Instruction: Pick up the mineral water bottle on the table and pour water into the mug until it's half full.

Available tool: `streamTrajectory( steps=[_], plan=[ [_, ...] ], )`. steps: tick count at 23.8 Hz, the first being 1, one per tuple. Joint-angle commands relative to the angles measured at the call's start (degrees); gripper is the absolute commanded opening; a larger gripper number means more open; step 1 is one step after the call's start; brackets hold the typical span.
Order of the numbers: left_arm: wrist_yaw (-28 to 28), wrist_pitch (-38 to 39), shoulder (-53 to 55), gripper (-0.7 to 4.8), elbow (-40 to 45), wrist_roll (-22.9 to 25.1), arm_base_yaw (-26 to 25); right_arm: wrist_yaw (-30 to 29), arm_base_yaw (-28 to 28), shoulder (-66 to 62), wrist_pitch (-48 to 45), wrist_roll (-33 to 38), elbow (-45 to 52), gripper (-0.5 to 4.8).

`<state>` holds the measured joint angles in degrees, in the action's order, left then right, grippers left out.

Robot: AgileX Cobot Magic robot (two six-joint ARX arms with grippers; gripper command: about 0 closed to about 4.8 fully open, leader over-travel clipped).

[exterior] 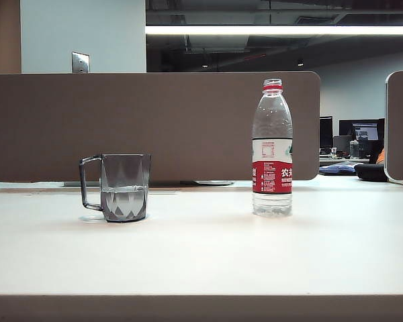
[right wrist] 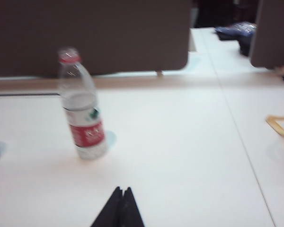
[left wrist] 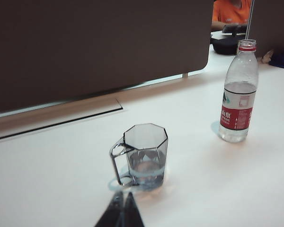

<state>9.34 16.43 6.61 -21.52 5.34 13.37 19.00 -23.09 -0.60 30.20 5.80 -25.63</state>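
The mineral water bottle (exterior: 272, 151) stands upright and uncapped on the white table (exterior: 201, 261), right of centre; it also shows in both wrist views (left wrist: 238, 94) (right wrist: 82, 106). The smoky-grey faceted mug (exterior: 121, 186) stands left of centre, handle to the left, with water (exterior: 124, 198) in its lower part. Neither arm appears in the exterior view. My left gripper (left wrist: 123, 195) is shut, its tips together well back from the mug (left wrist: 144, 156), holding nothing. My right gripper (right wrist: 122, 190) is shut and empty, well back from the bottle.
A brown partition (exterior: 154, 124) runs along the table's far edge, with a second panel (exterior: 401, 127) at the far right. Office desks and monitors (exterior: 363, 131) lie beyond. A tan-edged object (right wrist: 280, 126) lies on the table at the edge of the right wrist view.
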Motion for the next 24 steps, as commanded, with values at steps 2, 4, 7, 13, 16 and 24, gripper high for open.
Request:
streamTrajectory(
  steps=[2, 4, 7, 13, 16, 24],
  plan=[
    [-0.5, -7.2, 0.2, -0.05, 5.4, -4.3, -0.1, 0.7, 0.0, -0.3, -5.8, 0.2, 6.3, -0.06],
    [-0.6, -10.3, 0.0, -0.05, 9.2, -5.6, -0.1, 0.7, 0.0, -0.2, -12.1, 0.1, 11.0, -0.06],
    [-0.7, -13.0, 0.0, -0.05, 12.2, -5.9, -0.1, 0.1, 0.0, -0.2, -16.9, -0.7, 15.1, -0.06],
    [-1.2, -16.7, -0.1, -0.05, 17.1, -6.0, -0.1, -8.3, 0.0, -0.2, -21.1, -6.5, 22.1, -0.06],
    [-1.6, -17.0, -0.3, -0.05, 18.9, -6.1, -0.1, -10.1, 0.0, -0.2, -23.8, -6.5, 24.9, -0.06],
    [-0.3, -14.9, -6.4, -0.04, 21.2, -6.0, -0.1, -10.1, 0.0, -0.1, -26.4, -7.8, 25.5, -0.06]
  ],
)
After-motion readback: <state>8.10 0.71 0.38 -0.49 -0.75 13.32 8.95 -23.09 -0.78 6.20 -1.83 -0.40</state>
